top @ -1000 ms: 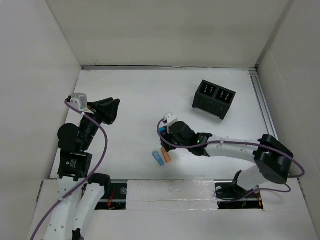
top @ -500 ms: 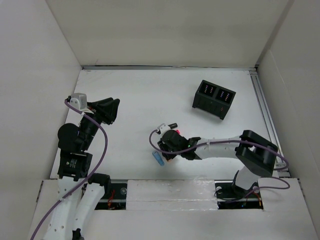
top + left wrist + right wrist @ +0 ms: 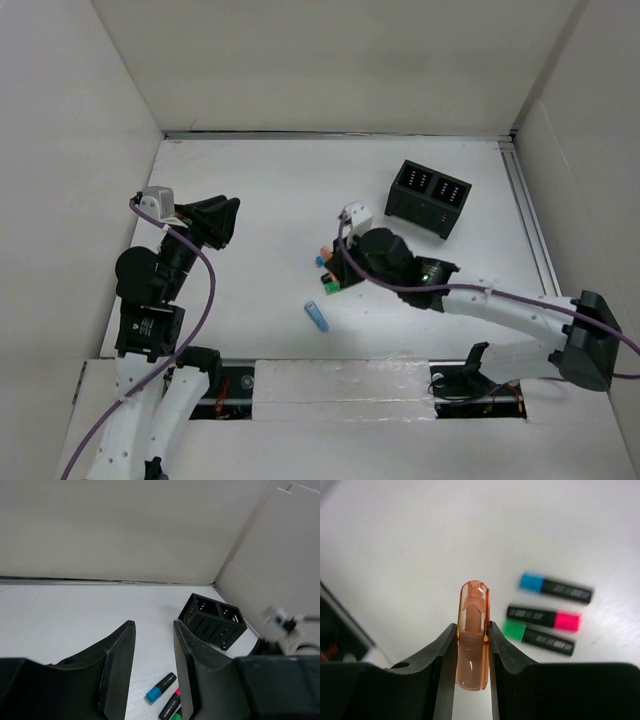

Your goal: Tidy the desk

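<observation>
The desk [image 3: 260,190] is a white tabletop between white walls. My right gripper [image 3: 335,268] is shut on a translucent orange cap-like piece [image 3: 472,640] and holds it upright above the desk. Below it lie three black highlighters with blue [image 3: 555,587], pink [image 3: 544,617] and green [image 3: 537,636] ends. They also show in the left wrist view, with the blue one [image 3: 161,687] in full. A small blue piece [image 3: 316,317] lies near the front edge. My left gripper [image 3: 222,215] is open and empty, raised at the left.
A black two-compartment holder [image 3: 428,197] stands at the back right and also shows in the left wrist view [image 3: 212,620]. White walls close in the left, back and right. A metal rail [image 3: 528,215] runs along the right edge.
My right gripper dipped to the orange piece beside the blue piece, closed on it, then rose and moved back over the highlighters. The blue piece stayed. The left arm has not moved.
</observation>
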You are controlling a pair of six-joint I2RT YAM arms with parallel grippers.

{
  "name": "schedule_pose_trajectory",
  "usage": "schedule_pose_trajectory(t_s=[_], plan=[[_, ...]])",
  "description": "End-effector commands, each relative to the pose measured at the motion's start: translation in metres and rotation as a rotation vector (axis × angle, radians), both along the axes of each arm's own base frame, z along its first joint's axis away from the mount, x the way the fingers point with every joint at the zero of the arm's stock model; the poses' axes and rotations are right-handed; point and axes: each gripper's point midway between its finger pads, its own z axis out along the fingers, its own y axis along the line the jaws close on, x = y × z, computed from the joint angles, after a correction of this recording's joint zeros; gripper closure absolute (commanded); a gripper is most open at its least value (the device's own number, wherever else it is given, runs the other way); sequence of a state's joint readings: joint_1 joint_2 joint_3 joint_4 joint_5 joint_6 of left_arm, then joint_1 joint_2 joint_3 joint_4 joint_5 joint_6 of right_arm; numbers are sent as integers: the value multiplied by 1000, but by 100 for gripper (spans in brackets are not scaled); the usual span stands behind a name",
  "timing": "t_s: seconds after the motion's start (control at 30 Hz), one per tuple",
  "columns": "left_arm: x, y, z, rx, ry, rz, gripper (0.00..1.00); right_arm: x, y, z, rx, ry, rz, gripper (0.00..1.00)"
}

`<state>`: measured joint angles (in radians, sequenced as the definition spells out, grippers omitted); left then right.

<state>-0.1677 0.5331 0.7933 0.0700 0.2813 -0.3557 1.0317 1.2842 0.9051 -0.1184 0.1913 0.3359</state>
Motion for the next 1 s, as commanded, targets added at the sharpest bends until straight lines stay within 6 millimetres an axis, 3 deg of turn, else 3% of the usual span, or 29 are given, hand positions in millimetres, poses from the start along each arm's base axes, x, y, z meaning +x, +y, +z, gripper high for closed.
schedule_pose_trajectory(t_s=[0.0,0.03,0.07,0.13,0.2,0.33,0.37,0.4,0.47,0.57,0.67,0.73,0.9,0.97], plan=[[-6,-1,15,-4,-63,-13,68,70,-39,70,129,-146,-274,89],[-5,-1,14,-3,-59,-13,68,85,-54,80,157,-164,-347,89],[-6,-2,14,-2,-61,-18,68,111,-83,88,179,-196,-473,89],[-8,-1,16,-2,-70,-17,68,139,-110,115,241,-278,-586,89],[-9,-1,17,-4,-75,-14,68,170,-161,137,234,-361,-772,89],[-14,-1,20,-5,-92,-20,68,205,-251,147,179,-433,-1061,89],[-14,0,21,-6,-93,-16,68,210,-265,145,179,-430,-1094,89],[-15,0,22,-8,-95,-16,68,225,-299,136,165,-436,-1161,89],[-16,-2,21,-5,-96,-28,68,229,-307,131,148,-427,-1168,89],[-16,-3,22,-7,-98,-33,68,242,-337,105,77,-389,-1237,89],[-17,-4,22,-9,-97,-40,68,254,-347,82,53,-354,-1250,89],[-17,-4,22,-8,-99,-40,68,260,-348,67,18,-330,-1252,89],[-16,-3,22,-8,-97,-37,68,263,-335,55,5,-304,-1234,89],[-14,-2,21,-6,-94,-28,68,259,-334,55,7,-311,-1251,80]])
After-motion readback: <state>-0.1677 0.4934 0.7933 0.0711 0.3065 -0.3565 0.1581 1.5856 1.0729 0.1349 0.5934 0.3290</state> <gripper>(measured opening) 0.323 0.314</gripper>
